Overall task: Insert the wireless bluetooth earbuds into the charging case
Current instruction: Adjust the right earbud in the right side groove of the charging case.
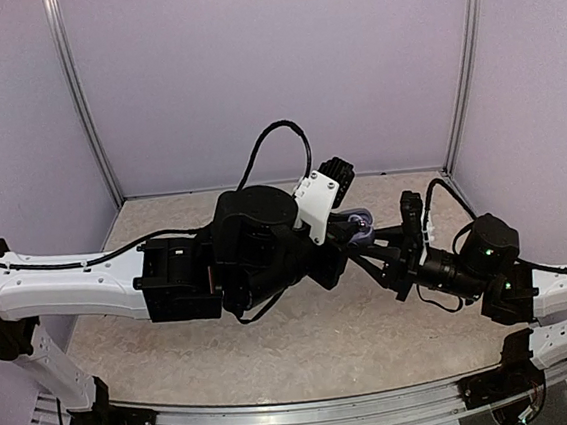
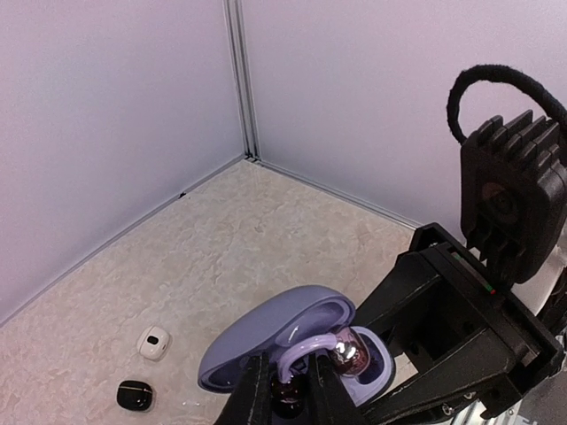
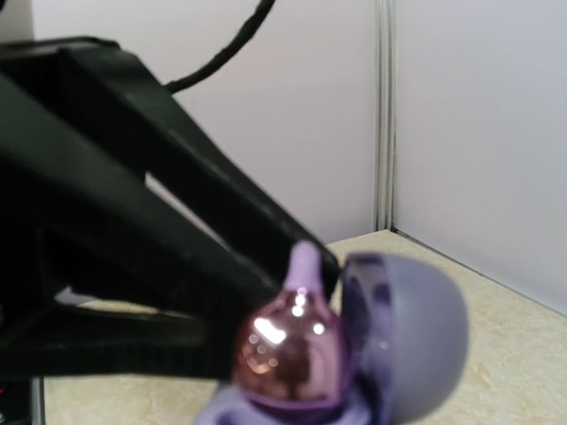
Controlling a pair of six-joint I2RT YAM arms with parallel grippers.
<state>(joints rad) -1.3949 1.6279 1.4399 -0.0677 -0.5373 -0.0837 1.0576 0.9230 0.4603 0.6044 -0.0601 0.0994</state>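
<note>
So the 2 arms meet mid-table, a bit right of centre. The right gripper (image 1: 365, 242) comes in from the right and is clamped on the charging case (image 2: 266, 341), a lavender clamshell with its lid open. From the left wrist view the case sits tilted, lid swung out to the left, open side facing the camera.

There's 1 shiny pink-purple earbud (image 2: 350, 351) with a lavender ear hook sitting at the right-hand well of the case. In the right wrist view it's a big glossy blob right in front of the lid, all a bit blurry.

The left gripper (image 2: 291, 370) reaches in from the left, fingers (image 2: 259, 394) pulled close together with the hook running up between the tips. Honestly I can't tell whether they're actually pinching the hook or just sitting on either side of it, since the gap is dark and the bottom edge of the frame cuts it off.

Off on the speckled beige table (image 2: 266, 230), well to the left of the case, are a loose white earbud (image 2: 153, 343) and, just nearer than it, a loose black earbud (image 2: 135, 395), close to each other but not touching.
</note>
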